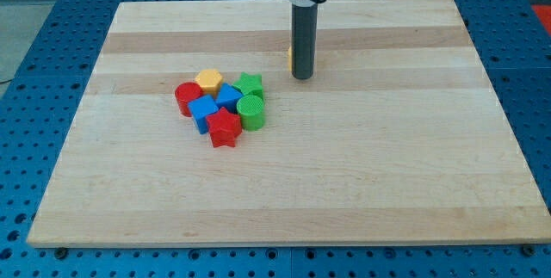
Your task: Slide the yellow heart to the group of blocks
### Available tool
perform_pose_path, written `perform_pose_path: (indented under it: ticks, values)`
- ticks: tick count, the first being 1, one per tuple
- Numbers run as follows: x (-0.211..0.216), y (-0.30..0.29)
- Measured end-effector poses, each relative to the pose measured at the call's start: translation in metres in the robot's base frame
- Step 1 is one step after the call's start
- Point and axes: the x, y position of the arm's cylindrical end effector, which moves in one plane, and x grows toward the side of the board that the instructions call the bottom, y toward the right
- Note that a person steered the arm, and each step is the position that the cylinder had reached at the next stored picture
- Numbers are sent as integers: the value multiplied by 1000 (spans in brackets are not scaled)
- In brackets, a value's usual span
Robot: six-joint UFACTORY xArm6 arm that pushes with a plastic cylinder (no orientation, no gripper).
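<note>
The push toward the cluster is judged to be in hand, not yet finished. The yellow heart (290, 54) is almost wholly hidden behind the rod; only a thin yellow sliver is seen at the rod's left edge, so its shape cannot be confirmed. It sits apart from the group, up and to the view's right of the green star (250, 83).

The group is packed tight: yellow hexagon (208, 80), red cylinder (187, 97), two blue blocks (203, 110), red star (224, 126), green cylinder (251, 111).

Next, a shove down and to the view's left is called for.

The rod is held upright, my tip (301, 77) planted on the table (387, 166), just beside the heart. No pincer is fitted.
</note>
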Motion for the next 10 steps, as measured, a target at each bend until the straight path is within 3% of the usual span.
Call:
perform_pose_path:
  ticks: [1, 2, 3, 5, 7, 8, 10]
  values:
    - [10, 54]
    - [-22, 72]
    - [-49, 45]
    - [-34, -20]
    - [-35, 39]
    - [-26, 33]
    - [-24, -36]
